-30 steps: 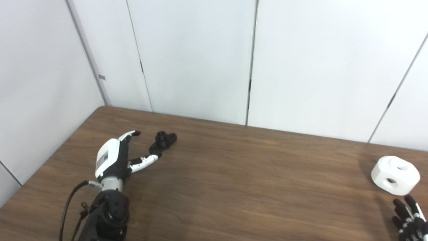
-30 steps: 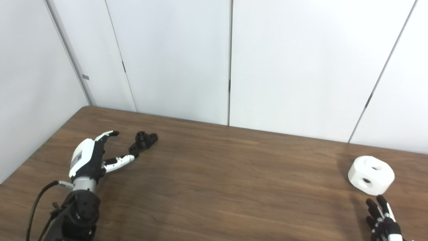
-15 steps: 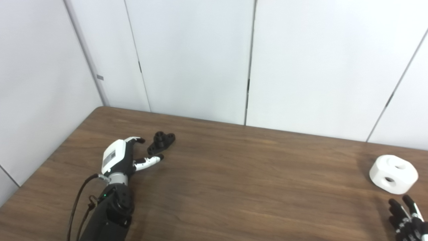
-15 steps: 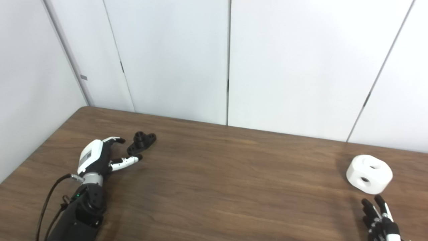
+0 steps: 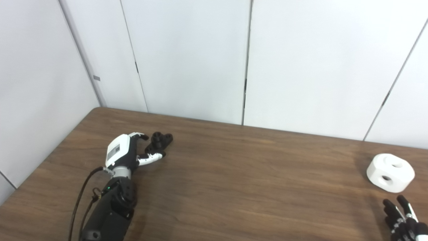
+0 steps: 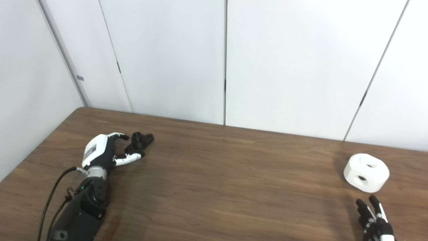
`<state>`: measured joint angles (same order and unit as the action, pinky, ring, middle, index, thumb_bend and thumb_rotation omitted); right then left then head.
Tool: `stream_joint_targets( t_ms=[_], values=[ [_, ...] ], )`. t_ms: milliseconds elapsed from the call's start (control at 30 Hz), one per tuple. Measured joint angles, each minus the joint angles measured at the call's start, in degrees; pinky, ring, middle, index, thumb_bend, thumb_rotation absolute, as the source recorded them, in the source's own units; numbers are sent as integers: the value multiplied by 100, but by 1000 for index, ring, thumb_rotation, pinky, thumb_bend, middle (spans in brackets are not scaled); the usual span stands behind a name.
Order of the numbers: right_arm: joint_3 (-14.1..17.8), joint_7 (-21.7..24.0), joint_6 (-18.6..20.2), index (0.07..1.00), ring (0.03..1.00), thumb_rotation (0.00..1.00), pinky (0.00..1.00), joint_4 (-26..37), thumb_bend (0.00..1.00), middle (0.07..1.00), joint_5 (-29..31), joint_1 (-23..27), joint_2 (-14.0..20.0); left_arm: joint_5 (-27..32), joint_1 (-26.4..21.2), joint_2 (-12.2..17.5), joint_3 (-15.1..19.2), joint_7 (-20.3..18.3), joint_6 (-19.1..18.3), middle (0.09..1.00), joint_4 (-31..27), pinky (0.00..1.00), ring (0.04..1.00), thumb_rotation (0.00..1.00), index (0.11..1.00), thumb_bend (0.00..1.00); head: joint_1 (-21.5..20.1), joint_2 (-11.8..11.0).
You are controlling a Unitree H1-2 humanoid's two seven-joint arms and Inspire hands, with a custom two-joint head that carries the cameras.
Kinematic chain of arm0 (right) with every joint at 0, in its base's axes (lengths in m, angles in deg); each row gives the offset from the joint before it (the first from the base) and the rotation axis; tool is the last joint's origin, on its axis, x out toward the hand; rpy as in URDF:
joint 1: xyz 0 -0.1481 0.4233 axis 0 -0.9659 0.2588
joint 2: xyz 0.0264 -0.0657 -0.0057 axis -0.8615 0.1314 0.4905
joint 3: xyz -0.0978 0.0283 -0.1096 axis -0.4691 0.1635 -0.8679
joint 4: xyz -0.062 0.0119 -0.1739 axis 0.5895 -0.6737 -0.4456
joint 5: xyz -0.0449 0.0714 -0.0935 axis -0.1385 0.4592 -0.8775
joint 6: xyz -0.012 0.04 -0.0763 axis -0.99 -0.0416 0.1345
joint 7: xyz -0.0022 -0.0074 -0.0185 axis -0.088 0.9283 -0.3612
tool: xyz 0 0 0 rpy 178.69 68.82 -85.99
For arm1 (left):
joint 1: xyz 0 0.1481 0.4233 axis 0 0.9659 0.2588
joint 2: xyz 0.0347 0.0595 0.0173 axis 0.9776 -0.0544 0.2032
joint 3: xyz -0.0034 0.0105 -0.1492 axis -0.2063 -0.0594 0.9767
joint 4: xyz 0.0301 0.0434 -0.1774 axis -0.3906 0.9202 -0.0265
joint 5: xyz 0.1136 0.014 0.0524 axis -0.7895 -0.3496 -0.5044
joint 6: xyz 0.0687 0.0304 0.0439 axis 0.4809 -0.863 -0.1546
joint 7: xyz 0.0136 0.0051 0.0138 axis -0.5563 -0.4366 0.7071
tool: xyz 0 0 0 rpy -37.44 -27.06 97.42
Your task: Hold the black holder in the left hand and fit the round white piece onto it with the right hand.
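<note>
The small black holder (image 5: pixel 159 140) lies on the brown table (image 5: pixel 234 187) at the far left. My left hand (image 5: pixel 125 152) is open just beside it on its left, with the fingers above and the thumb below the holder's near end. I cannot tell if they touch it. The round white piece (image 5: pixel 390 172) with holes in its top and side sits at the far right of the table. My right hand (image 5: pixel 403 222) is at the bottom right corner, fingers spread and open, a little short of the white piece.
White wall panels (image 5: pixel 200 60) rise right behind the table's far edge and along its left side. A black cable (image 5: pixel 78 204) runs along my left forearm.
My left hand has moved forward, so that its fingers and thumb now bracket the holder's near end. The right hand barely moved. The whole picture has shifted slightly left.
</note>
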<state>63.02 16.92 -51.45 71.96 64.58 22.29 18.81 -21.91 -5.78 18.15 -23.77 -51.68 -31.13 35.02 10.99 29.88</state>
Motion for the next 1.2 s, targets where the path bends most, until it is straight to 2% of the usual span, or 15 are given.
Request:
stream_joint_targets(
  t_ms=[267, 467, 667, 933, 1200],
  values=[
    [-30, -45, -25, 981, 961, 1000, 1000, 10, 562, 925, -121, -9, -1, 18, -28, 5, -75, 91, 82, 894, 92, 999, 949, 350, 702, 858, -18, 26],
    [-41, -58, -23, 981, 962, 1000, 1000, 28, 571, 925, -150, -27, -3, 2, -32, 23, -116, 145, 78, 876, 99, 1000, 935, 329, 642, 862, -18, 44],
    [-44, -59, -9, 976, 963, 1000, 1000, 57, 585, 922, -136, -55, -12, -664, -32, 264, -590, 364, -67, 869, 154, 1000, 941, 333, 638, 859, -26, 18],
    [-44, -87, -30, 974, 957, 1000, 995, 55, 587, 916, -133, -58, -14, -947, -88, 319, -797, 456, -444, 857, 271, 1000, 925, 337, 626, 858, -35, -9],
    [-52, -78, -54, 980, 958, 1000, 994, 47, 590, 921, -105, -59, -9, -1071, -120, 344, -923, 477, -634, 846, 288, 1000, 913, 363, 611, 849, -18, -9]
  ],
)
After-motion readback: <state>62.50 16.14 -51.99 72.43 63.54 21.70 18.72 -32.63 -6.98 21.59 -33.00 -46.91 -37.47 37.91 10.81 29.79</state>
